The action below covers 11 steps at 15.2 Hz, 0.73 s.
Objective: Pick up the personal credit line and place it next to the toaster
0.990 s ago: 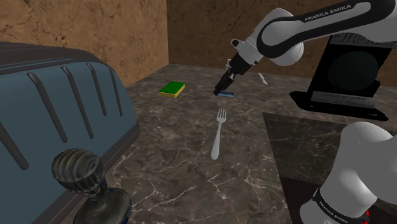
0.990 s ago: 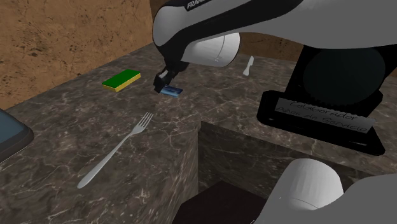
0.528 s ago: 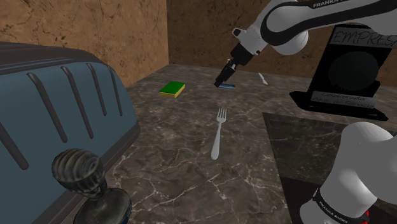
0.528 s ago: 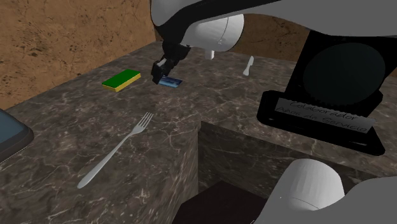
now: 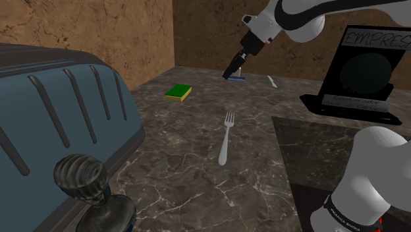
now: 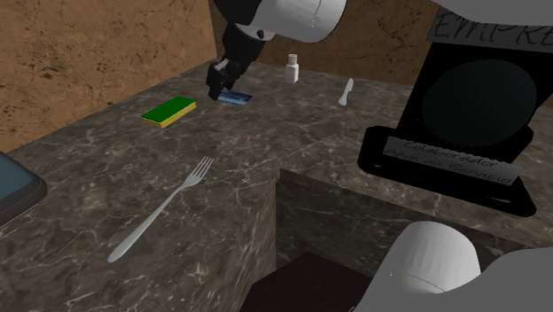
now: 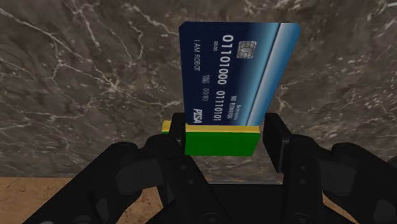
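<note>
Shoulder view put the blue-grey toaster (image 5: 59, 125) closest to me, at that view's left, with a dark ribbed knob (image 5: 81, 176) in front of it. Past them a silver fork (image 5: 226, 138) lay on the dark marbled counter (image 5: 191, 171), tines pointing away. Farther on, toward the brown wall (image 5: 99, 33), I saw a green sponge (image 5: 178, 92) with a yellow edge lying flat. Beyond the fork the white arm (image 5: 296, 16) reached down from the upper right. Its black gripper (image 5: 231, 72) had the blue card (image 5: 238, 78) pinched, raised off the counter and well apart from the toaster. From the wrist camera I could read it plainly. The two fingers (image 7: 275, 143) were clamped on the card's near end, and the card jutted out from them with its chip and white numbers showing. The sponge showed on the counter below, between the fingertips. In the second exterior view the card hung to the right of the sponge. A small white bottle (image 6: 292, 68) stood behind it near the wall, and a black plaque (image 6: 470, 115) stood at that view's right.
</note>
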Each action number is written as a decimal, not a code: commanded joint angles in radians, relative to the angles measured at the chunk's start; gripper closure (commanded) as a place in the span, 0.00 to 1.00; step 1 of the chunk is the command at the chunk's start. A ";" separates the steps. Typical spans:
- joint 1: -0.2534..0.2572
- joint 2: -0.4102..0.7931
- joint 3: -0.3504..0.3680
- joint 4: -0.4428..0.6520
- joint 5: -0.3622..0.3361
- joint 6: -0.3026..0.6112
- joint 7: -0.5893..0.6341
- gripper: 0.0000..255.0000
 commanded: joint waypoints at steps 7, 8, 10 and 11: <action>-0.004 0.002 0.011 0.108 -0.013 -0.104 0.031 1.00; -0.004 0.003 0.012 0.122 -0.014 -0.117 0.034 1.00; -0.004 0.007 0.013 0.151 -0.016 -0.142 0.041 1.00; -0.003 0.009 0.014 0.166 -0.017 -0.155 0.044 1.00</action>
